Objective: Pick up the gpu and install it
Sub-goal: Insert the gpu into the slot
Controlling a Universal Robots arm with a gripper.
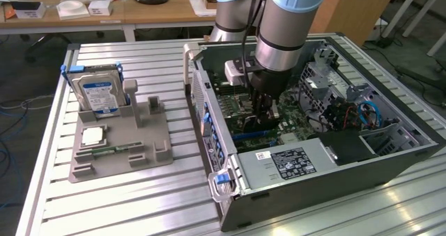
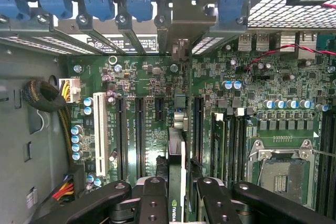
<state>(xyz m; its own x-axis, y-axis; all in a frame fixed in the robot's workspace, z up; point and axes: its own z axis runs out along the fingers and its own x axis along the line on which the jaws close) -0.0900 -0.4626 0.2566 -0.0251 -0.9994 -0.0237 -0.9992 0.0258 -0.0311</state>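
Surface: a slatted silver aluminium table (image 1: 139,204). It carries two things well apart, a moulded grey plastic parts tray (image 1: 150,152) towards the exterior view's left and an open black tower computer case (image 1: 335,178) lying on its side towards the right.
Tray: a silver hard drive with a blue-and-white label (image 1: 100,92) stands upright in a slot at the tray's far corner.
Case: the green motherboard (image 2: 157,82) lies bare inside, and a grey metal box with a black label (image 1: 293,163) fills the near corner.
Arm: the grey and pale-blue arm reaches straight down into the case from above.
Gripper: the black two-fingered gripper (image 2: 181,182) is low over the board, with its fingers (image 2: 155,198) pressed against either side of the card (image 1: 261,116).
Gpu: the thin flat gpu card (image 2: 176,156) stands on edge in that grip, among the long black expansion slots and beside a white slot (image 2: 100,135). Whether it is seated in a slot cannot be told.
Rear wall: a row of blue plastic clips (image 2: 100,1) runs along the case wall.
Room: light wooden desks (image 1: 160,11) holding white boxes stand behind the table, and blue cables (image 1: 10,110) trail over the grey floor.
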